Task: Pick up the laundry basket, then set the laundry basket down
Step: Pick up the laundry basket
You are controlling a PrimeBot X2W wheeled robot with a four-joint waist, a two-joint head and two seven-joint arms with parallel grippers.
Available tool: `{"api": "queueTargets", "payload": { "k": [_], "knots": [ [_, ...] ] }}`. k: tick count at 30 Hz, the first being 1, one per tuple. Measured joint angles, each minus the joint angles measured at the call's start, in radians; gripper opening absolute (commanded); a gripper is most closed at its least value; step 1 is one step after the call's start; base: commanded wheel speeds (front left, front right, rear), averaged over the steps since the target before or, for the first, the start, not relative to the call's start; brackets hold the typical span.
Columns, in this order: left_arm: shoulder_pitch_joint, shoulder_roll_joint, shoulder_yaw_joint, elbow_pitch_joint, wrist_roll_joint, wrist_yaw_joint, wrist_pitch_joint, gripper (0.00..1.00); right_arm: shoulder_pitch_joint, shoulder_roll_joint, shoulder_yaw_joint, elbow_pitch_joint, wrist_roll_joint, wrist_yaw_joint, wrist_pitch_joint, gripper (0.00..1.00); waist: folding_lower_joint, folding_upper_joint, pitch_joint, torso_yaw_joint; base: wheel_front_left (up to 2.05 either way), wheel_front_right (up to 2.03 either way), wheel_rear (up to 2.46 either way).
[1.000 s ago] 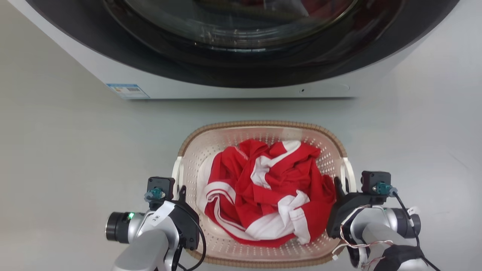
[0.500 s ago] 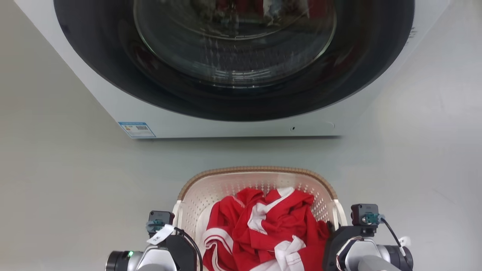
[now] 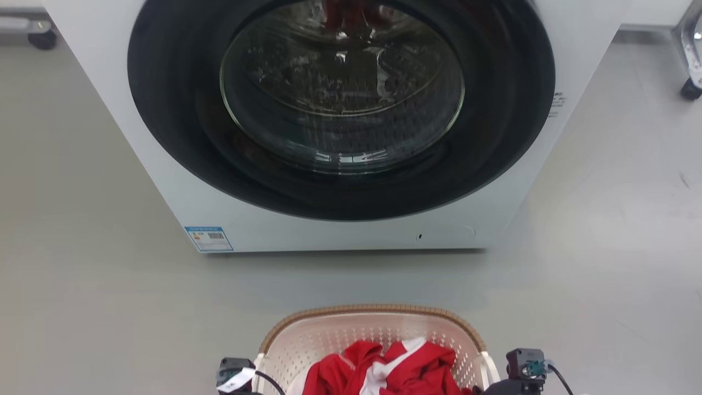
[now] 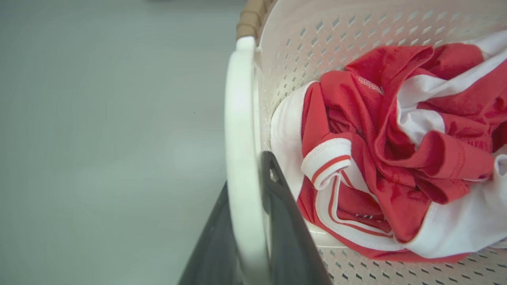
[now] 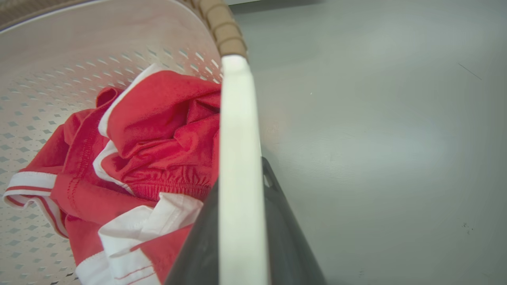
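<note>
Near washing machine (image 3: 181, 203), clamped on stiff, likely light laundry basket (image 3: 351, 336) by handles (image 4: 239, 99) with left end effector (image 4: 246, 178), right end effector (image 5: 241, 176).

Laundry corner here, more test room than home: a white front-loading washing machine (image 3: 340, 236) stands alone on a bare grey floor (image 3: 82, 307), sticker label (image 3: 208, 238) on its front. 2 caster wheels (image 3: 43, 39) peek in at the top corners, and a laundry basket (image 3: 351, 329) holds red-and-white clothes (image 3: 384, 373).
</note>
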Motion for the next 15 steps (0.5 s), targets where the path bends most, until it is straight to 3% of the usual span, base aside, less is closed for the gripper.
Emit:
{"api": "queueTargets", "payload": {
  "k": [15],
  "knots": [
    [0.062, 0.003, -0.017, 0.013, -0.011, -0.002, 0.028, 0.00, 0.060, -0.001, 0.070, -0.011, 0.081, -0.003, 0.018, 0.00, 0.0000, 0.0001, -0.117, -0.001, 0.00, 0.00, 0.00]
  ]
}}
